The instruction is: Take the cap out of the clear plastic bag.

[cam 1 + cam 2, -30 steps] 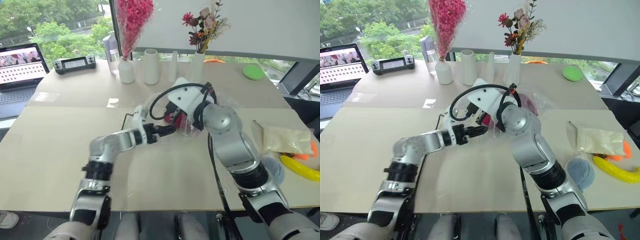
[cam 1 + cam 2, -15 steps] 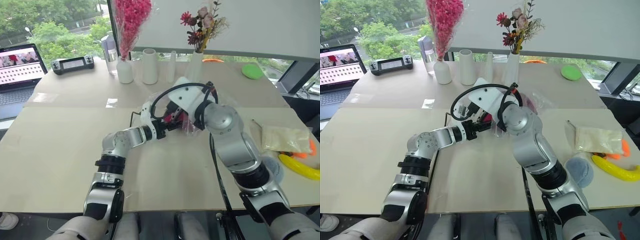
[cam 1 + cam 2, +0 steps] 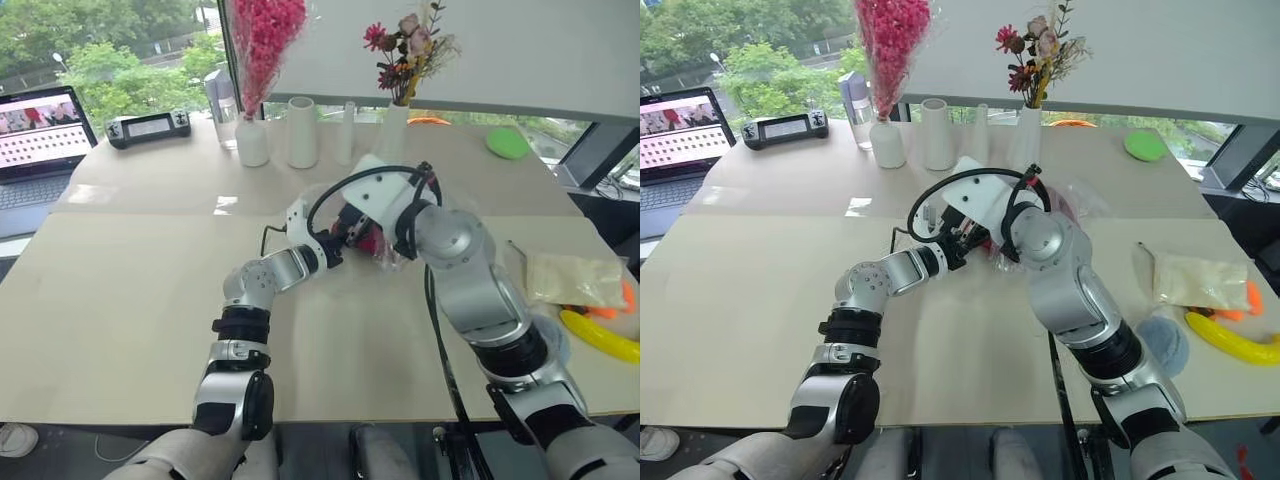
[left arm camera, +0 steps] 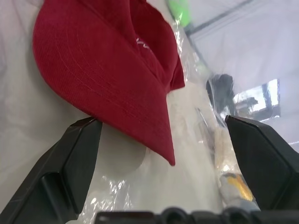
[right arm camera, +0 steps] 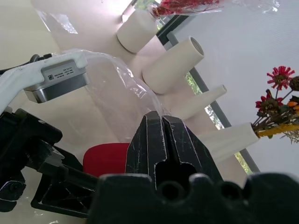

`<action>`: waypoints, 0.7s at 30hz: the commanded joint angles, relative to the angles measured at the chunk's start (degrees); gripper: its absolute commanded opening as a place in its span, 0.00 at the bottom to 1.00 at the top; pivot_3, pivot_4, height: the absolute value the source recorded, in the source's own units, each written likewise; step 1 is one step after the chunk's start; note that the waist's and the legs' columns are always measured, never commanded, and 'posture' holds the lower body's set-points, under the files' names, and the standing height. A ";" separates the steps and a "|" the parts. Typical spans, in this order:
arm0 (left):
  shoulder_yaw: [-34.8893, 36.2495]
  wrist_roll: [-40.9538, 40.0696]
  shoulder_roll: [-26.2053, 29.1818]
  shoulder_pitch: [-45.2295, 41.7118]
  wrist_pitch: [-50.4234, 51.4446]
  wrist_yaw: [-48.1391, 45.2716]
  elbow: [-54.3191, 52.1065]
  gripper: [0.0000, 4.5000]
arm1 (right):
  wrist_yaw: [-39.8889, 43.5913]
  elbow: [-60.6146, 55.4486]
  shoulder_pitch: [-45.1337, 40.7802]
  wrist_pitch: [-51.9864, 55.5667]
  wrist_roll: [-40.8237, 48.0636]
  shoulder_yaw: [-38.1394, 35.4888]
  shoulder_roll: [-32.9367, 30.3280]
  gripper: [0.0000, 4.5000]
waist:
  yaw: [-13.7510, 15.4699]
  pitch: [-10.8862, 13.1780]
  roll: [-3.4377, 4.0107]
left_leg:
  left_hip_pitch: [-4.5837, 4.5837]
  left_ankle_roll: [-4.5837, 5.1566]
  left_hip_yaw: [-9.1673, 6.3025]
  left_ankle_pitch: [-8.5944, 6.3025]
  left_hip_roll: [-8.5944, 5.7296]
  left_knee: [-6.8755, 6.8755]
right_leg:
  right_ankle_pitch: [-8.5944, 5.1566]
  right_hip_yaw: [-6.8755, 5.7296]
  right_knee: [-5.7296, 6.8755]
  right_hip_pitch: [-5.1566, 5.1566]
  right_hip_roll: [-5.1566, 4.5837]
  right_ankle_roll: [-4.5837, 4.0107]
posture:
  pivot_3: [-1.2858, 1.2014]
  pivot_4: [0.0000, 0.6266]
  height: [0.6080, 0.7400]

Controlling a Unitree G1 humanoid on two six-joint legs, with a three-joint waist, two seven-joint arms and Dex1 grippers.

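The dark red cap (image 4: pixel 107 74) lies inside the clear plastic bag (image 5: pixel 107 93) at the middle of the table, brim toward my left gripper. My left gripper (image 4: pixel 161 122) is open at the bag's mouth, and the brim's edge sits between its two black fingers (image 4: pixel 79 158) without being pinched. In the head views this gripper (image 3: pixel 335 250) sits just below my right hand, next to the cap (image 3: pixel 366 241). My right gripper (image 5: pixel 161 119) is shut on the bag's upper film and holds the mouth lifted above the table.
White vases (image 3: pixel 303 132) with flowers stand in a row just behind the bag. A laptop (image 3: pixel 40 130) and a controller (image 3: pixel 150 125) are at the far left. A pale packet (image 3: pixel 575 278), a banana (image 3: pixel 600 338) and a grey-blue round thing (image 3: pixel 1162 345) lie at the right edge.
My left gripper has moved forward and to the right, up to the cap in the bag's mouth, rolling as it went. My right gripper has kept the bag held in place.
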 commanded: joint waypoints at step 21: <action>5.89 -4.82 -2.59 -6.36 -4.34 4.37 6.77 0.01 | -0.27 -3.22 -1.51 -0.80 -0.19 -1.01 0.74 0.00 | 0.03 0.00 0.00 | 0.00 -0.02 0.00 0.01 -0.01 0.00 | 0.01 0.00 -0.01 0.01 0.00 0.01 | 0.52 0.24 1.00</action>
